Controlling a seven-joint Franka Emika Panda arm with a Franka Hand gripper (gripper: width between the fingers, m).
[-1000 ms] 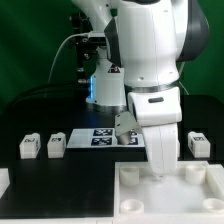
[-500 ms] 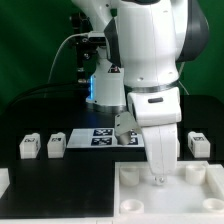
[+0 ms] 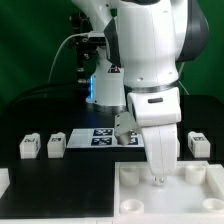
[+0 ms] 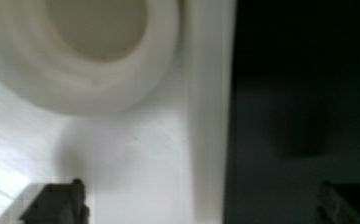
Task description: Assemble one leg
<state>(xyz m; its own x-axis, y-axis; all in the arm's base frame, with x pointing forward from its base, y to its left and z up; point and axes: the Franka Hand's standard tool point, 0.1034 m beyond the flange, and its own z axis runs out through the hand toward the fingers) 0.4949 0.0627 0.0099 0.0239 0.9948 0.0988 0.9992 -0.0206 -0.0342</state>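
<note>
Four legs, small white blocks with black-and-white tags, stand on the black table: two at the exterior view's left (image 3: 28, 146) (image 3: 56, 143) and two at its right (image 3: 199, 143), one mostly hidden by my gripper. The large white panel (image 3: 135, 198) with round corner sockets lies at the front. My gripper (image 3: 158, 180) hangs low over the panel's back edge, beside a socket (image 3: 190, 172). In the wrist view the gripper (image 4: 198, 205) is open, its dark fingertips (image 4: 52, 203) wide apart with nothing between them, over the panel edge (image 4: 186, 150) and a round socket (image 4: 92, 40).
The marker board (image 3: 98, 137) lies flat behind the panel, partly hidden by my arm. A white part (image 3: 4, 180) shows at the exterior view's left edge. Black cloth covers the table (image 3: 60, 180).
</note>
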